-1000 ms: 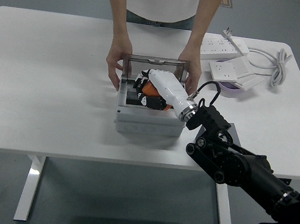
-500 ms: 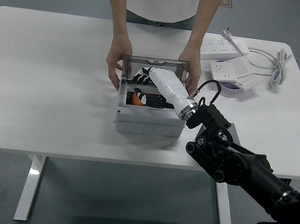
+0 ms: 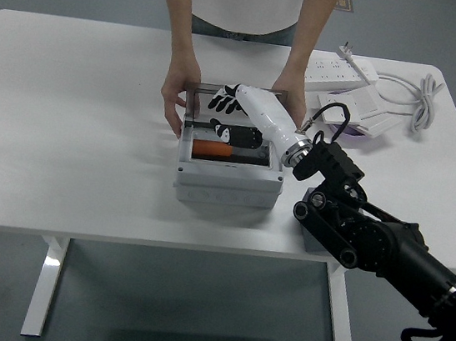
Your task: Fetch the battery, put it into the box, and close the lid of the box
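A grey box (image 3: 227,179) stands mid-table with its clear lid (image 3: 200,91) raised at the back. An orange and black battery (image 3: 212,147) lies inside the box. My right hand (image 3: 228,103), white with black fingers, hovers above the box's back edge near the lid, fingers spread and empty. A person at the far side holds the box with one hand (image 3: 176,96) on its left side and the other hand (image 3: 291,103) on its right. My left arm is out of sight.
White power strips (image 3: 342,68) with a grey cable (image 3: 422,99) and a purple-rimmed object (image 3: 351,129) lie at the back right. My black right arm (image 3: 362,234) hangs over the table's near right edge.
My right hand let go of the battery, which now lies in the box, and rose back toward the lid with fingers spread. The person's hands stayed on the box.
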Robot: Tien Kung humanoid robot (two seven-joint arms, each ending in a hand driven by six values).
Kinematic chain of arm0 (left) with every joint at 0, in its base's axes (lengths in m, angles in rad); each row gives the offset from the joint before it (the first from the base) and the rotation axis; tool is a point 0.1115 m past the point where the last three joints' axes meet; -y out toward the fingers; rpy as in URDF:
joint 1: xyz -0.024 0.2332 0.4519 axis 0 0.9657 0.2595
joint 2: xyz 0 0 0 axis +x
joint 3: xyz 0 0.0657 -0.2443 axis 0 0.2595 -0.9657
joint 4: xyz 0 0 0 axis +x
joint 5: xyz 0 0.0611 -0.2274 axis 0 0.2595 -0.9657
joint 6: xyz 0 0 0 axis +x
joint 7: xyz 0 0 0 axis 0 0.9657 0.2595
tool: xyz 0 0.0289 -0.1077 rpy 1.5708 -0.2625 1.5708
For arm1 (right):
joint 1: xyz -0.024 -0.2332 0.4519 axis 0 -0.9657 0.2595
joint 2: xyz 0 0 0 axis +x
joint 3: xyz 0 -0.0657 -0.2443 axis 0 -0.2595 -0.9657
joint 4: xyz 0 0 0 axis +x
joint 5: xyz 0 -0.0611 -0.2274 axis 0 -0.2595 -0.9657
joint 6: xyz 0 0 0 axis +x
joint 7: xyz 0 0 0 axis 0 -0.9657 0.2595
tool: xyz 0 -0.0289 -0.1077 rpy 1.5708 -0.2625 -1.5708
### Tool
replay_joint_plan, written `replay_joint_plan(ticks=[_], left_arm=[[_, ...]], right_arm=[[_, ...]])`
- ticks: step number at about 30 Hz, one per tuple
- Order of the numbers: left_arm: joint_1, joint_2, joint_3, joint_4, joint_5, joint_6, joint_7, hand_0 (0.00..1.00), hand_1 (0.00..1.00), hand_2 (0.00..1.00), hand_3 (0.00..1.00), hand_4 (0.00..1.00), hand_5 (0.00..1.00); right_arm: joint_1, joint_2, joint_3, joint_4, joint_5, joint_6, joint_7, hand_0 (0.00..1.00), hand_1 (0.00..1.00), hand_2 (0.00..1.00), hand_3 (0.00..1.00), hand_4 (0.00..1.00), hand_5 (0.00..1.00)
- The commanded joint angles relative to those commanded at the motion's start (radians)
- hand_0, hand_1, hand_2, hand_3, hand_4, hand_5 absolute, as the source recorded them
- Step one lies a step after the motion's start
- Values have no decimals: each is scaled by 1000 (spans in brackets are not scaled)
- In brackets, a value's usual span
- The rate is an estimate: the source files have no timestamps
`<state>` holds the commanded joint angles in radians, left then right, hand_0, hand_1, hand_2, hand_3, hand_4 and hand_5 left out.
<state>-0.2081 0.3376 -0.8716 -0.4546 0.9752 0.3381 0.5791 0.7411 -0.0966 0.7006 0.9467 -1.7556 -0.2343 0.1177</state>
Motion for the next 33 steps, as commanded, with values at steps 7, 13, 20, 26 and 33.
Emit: replay_joint_plan(ticks=[7, 13, 20, 26, 33], left_arm=[[12, -1, 2, -2, -7, 8, 2, 643, 689, 568, 590, 511, 2], [18, 2, 1, -3, -5, 14, 5, 643, 689, 568, 590, 510, 2], [25, 1, -2, -5, 1, 15, 9, 643, 689, 568, 589, 508, 2], [31, 3, -7, -6, 11, 13, 13, 643, 687, 568, 588, 506, 2], [35, 7, -10, -7, 18, 10, 17, 643, 686, 567, 588, 504, 2]], right_arm=[[48, -38, -20, 11, 59, 63, -56, 565, 526, 564, 587, 662, 172], [71, -62, -44, 10, 91, 105, -88, 565, 525, 565, 589, 668, 179], [115, -91, -60, 23, 114, 157, -132, 520, 501, 550, 588, 684, 205], [156, -114, -75, 26, 129, 184, -155, 469, 475, 548, 589, 686, 207], [189, -131, -103, 26, 165, 202, -176, 453, 475, 548, 589, 688, 214]])
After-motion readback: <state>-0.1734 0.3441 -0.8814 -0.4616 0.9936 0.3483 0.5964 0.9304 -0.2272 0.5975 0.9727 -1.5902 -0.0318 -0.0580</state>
